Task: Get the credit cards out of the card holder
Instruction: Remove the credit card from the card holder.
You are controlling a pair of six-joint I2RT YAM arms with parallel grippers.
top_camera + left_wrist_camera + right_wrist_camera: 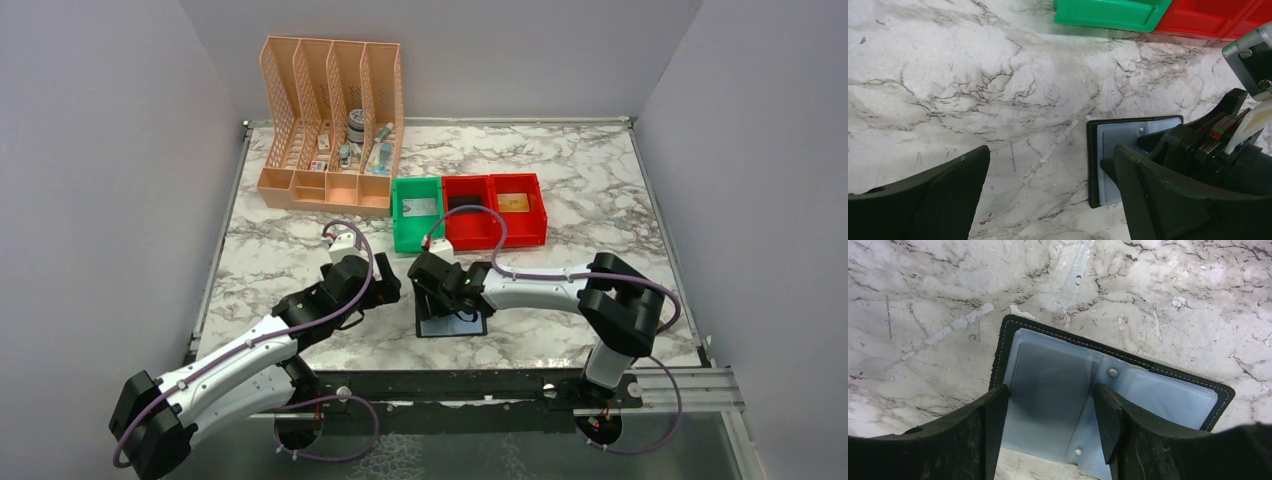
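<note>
Black stitched card holder (1168, 395) lies open on the marble table (600, 180) under my right gripper (1050, 405), whose parted, empty jaws straddle one panel. Left gripper (1048, 165) gapes beside it. Sleeves look limp and slick (light, likely to slide); I'd pin one half.

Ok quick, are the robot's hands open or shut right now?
Left gripper: open, holding nothing.
Right gripper: open, hovering over the card holder, gripping nothing.
</note>
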